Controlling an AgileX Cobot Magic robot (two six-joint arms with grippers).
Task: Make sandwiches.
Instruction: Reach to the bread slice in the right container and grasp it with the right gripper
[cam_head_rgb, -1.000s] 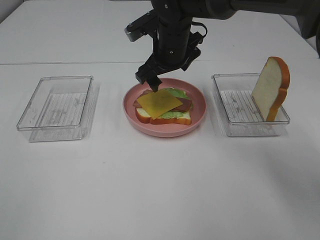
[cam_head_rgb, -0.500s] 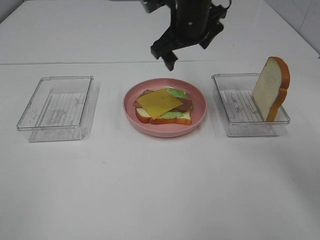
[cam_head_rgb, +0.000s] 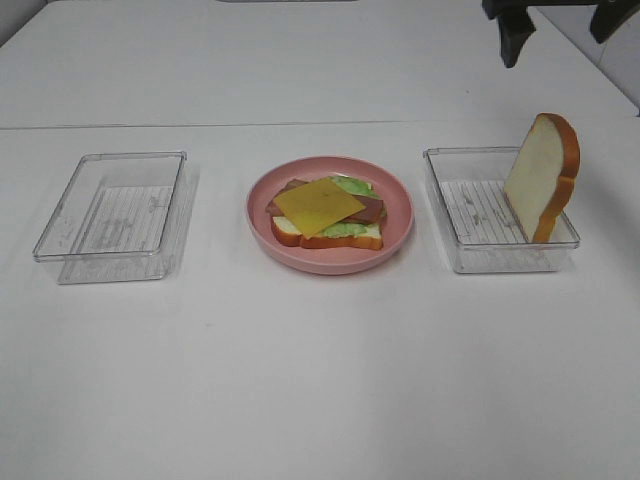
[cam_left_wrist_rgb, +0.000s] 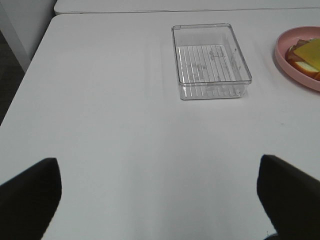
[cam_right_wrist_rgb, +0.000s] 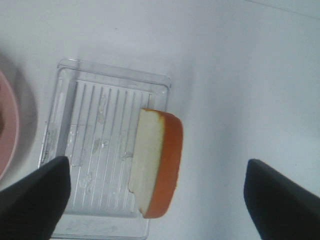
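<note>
The sandwich (cam_head_rgb: 326, 213) lies on the round pink plate (cam_head_rgb: 400, 215): a bread slice, green lettuce, reddish bacon and a yellow cheese slice (cam_head_rgb: 320, 206) on top; its edge also shows in the left wrist view (cam_left_wrist_rgb: 306, 56). A second bread slice (cam_head_rgb: 541, 176) stands on edge in the right clear tray (cam_head_rgb: 470, 215); it also shows in the right wrist view (cam_right_wrist_rgb: 156, 162). My right gripper (cam_head_rgb: 556, 25) hangs open and empty high above that tray, its fingers (cam_right_wrist_rgb: 35, 197) wide apart. My left gripper (cam_left_wrist_rgb: 160, 200) is open and empty over bare table, out of the exterior view.
An empty clear tray (cam_head_rgb: 115, 215) stands left of the plate; it also shows in the left wrist view (cam_left_wrist_rgb: 210, 62). The white table's left edge (cam_left_wrist_rgb: 25, 75) shows in the left wrist view.
My right gripper has risen from just above the cheese on the plate and swung right, now high above the right tray. The cheese stays on the sandwich.
</note>
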